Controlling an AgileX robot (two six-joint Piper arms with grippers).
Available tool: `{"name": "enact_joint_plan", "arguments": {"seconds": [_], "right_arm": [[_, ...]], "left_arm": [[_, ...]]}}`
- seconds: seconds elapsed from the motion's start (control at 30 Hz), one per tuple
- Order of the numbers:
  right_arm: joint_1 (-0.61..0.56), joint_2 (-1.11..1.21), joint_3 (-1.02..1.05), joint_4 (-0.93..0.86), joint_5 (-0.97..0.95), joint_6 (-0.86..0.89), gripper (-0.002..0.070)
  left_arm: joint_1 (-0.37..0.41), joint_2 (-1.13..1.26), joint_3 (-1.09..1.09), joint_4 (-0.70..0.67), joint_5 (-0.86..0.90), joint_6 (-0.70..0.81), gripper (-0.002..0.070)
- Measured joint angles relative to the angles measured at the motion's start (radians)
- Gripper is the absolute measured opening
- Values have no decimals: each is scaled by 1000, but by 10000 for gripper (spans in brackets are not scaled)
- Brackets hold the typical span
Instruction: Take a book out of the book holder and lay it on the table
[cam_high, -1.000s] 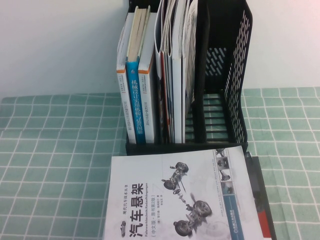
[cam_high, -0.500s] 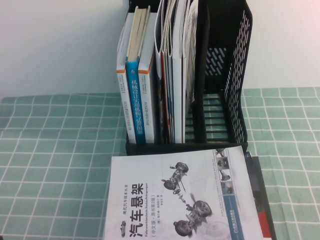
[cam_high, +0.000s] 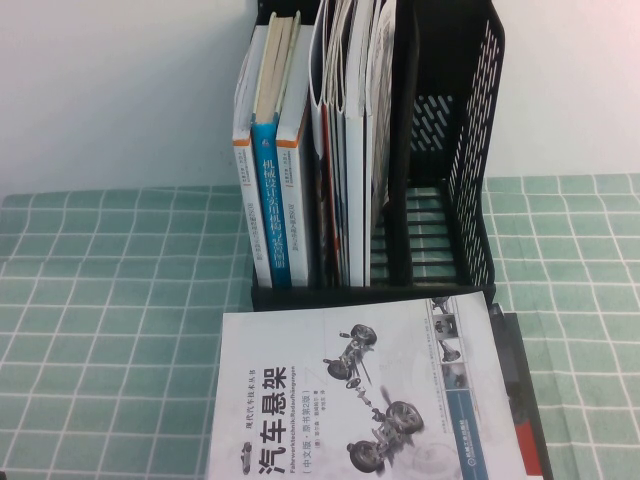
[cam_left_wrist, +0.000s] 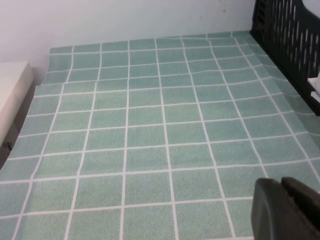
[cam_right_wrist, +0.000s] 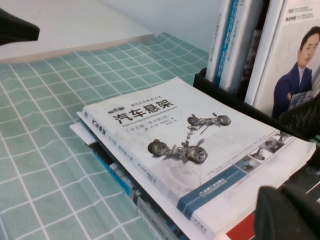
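Book (cam_high: 360, 395) with white cover, grey chassis drawings and bold black title lies flat on top of a small stack on the desk (cam_high: 110, 330), just in front of the book holder (cam_high: 440, 200); near edge cut off by the bottom of the high view. Stack beneath mostly hidden: only a dark cover edge (cam_high: 525, 390) showing at the right in the high view, plus blue and red slivers (cam_right_wrist: 117, 177) in the right wrist view.

Still upright in the holder's left slots: blue-spined book (cam_high: 270, 210) between two white ones, then several thin volumes (cam_high: 345, 150) pressed together, titles unreadable. Rightmost slots open to the perforated wall. Cover with a man in a suit (cam_right_wrist: 295, 75) visible standing in the holder from the right wrist view.

Left claw (cam_left_wrist: 287, 210) only a dark corner above bare green cloth, holder's side wall well off; clenched, holding nothing. Right claw (cam_right_wrist: 290, 212) likewise a dark blurred mass near the book's corner, not visibly touching it; clenched on nothing too. Neither claw visible from the high view.
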Motion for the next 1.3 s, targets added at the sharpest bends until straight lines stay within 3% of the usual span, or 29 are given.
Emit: {"name": "enact_joint_plan", "arguments": {"seconds": [0.5,0.67,0.77,1.1,1.3], "right_arm": [[0,0,0,0,0,0,3],[-20,0,68,-78,-110,0,3],[-129,0,127,-101,-235,21,3],[-802,0,239,32,-478,30,3],[-1031,0,279,41,-487,-98,3]], "left_arm": [[0,0,0,-1,0,0,-3],[0,0,0,-1,0,0,-3],[0,0,0,-1,0,0,-3],[0,0,0,-1,0,1,-3],[0,0,0,-1,0,1,-3]]}}
